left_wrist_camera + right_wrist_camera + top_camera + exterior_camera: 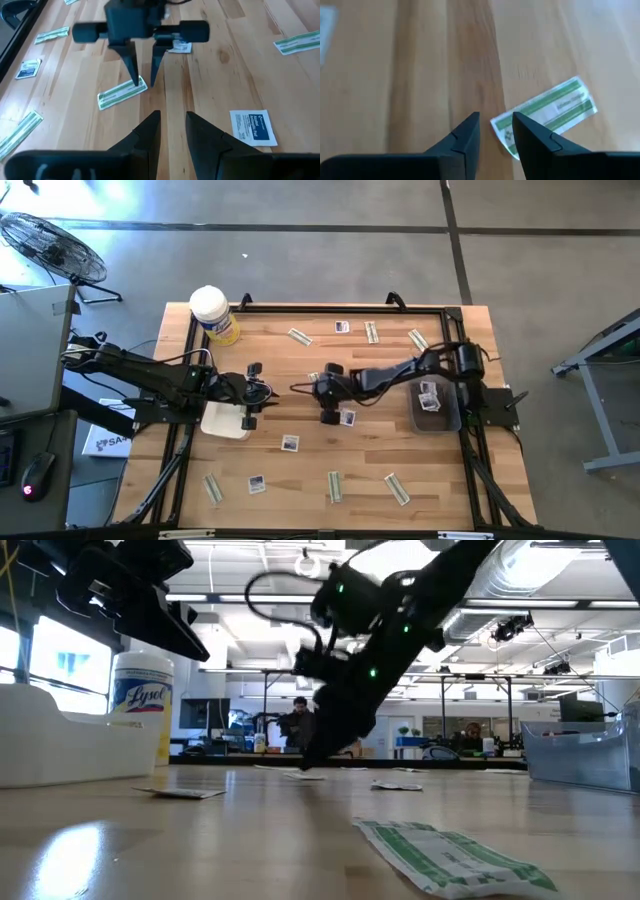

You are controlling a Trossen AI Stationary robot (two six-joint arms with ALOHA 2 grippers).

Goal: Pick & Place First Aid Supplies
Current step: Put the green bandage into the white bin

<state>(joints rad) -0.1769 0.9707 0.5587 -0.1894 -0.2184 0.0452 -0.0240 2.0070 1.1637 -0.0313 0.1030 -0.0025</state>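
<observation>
First aid supplies lie scattered flat on the wooden table (380, 450): white squares with blue print (290, 443) and narrow green-striped strips (335, 485). My right gripper (143, 82) stands open at the table's middle, pointing steeply down over one end of a strip (120, 94). In the right wrist view that strip (550, 109) lies partly behind one fingertip of the gripper (495, 131). My left gripper (172, 125) hangs open and empty above the table, facing the right one, beside a white tray (222, 422). My right gripper has its open fingertips (134, 80) at the near end of the strip (506, 131), coming from above and slanting down. The strip lies flat on the table. I cannot tell whether a fingertip touches it.
A grey bin (440, 412) holding a few packets stands under the right arm. A white-lidded yellow canister (213, 315) stands at the far left. A white square packet (252, 127) lies near the left gripper. A black frame (300, 308) rims the table.
</observation>
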